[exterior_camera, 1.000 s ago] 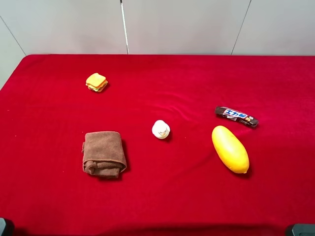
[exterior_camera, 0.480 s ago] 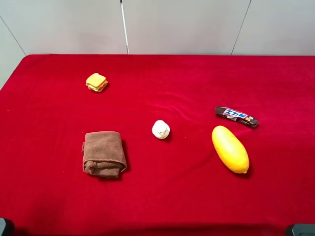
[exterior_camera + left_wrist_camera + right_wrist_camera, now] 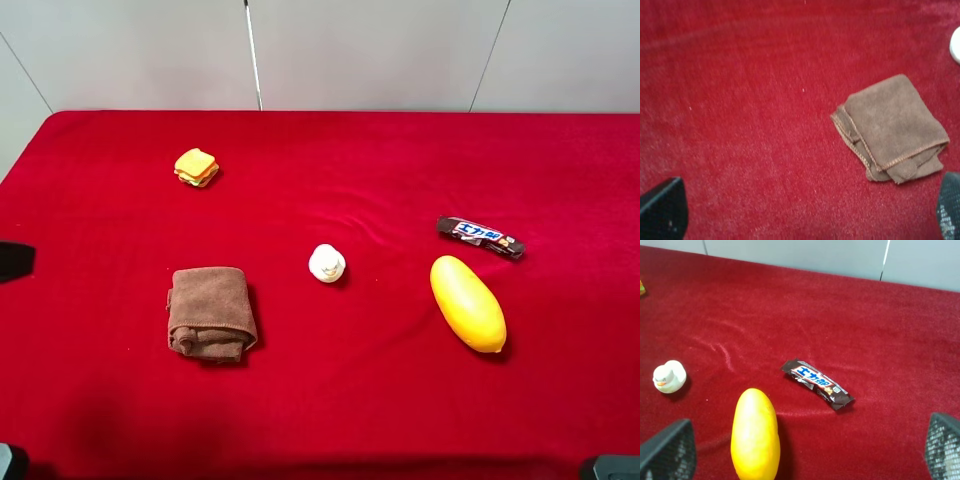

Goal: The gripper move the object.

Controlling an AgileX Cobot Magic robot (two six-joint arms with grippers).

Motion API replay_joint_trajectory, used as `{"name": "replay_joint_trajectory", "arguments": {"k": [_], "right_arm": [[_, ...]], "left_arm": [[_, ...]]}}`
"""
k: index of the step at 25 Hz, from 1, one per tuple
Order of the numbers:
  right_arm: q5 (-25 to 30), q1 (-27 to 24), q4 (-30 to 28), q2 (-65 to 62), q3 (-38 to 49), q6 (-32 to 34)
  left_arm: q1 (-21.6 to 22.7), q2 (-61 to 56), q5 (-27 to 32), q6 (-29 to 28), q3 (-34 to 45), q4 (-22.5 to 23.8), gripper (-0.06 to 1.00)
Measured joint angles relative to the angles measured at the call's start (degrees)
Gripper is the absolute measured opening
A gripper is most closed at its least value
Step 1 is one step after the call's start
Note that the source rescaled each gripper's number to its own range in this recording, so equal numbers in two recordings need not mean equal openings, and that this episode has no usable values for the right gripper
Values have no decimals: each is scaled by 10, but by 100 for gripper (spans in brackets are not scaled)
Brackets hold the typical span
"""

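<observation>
The folded brown towel (image 3: 210, 312) lies on the red table cloth (image 3: 380, 400), left of centre. It also shows in the left wrist view (image 3: 892, 129), rumpled, with stitched edges. A dark tip of my left gripper (image 3: 15, 260) shows at the left edge of the high view, well left of the towel. In the left wrist view the left gripper (image 3: 805, 220) is open and empty, with the towel ahead of it and off to one side. My right gripper (image 3: 805, 455) is open and empty, near the yellow fruit and far from the towel.
A small yellow-orange sandwich toy (image 3: 196, 167) sits at the back left. A white duck toy (image 3: 327, 263) is at the middle. A yellow oblong fruit (image 3: 467, 303) and a dark candy bar (image 3: 480, 237) lie on the right. A grey wall stands behind the table.
A dark tip of my left gripper has come into the high view at its left edge. The towel and the other items have not moved.
</observation>
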Motion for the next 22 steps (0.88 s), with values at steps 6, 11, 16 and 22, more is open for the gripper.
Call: {"name": "replay_joint_trajectory", "arguments": {"k": [6,11,16,22], "right_arm": [[0,0,0,0,0,0],[0,0,0,0,0,0],[0,0,0,0,0,0],[0,0,0,0,0,0]], "left_arm": [[-1,44,-1,0,0,-3,100],[-1,51,-1,-1,0,-8,100],[-1,51,-1,-1,0,-8,100],[-1,51,-1,-1,0,-4,100]]}}
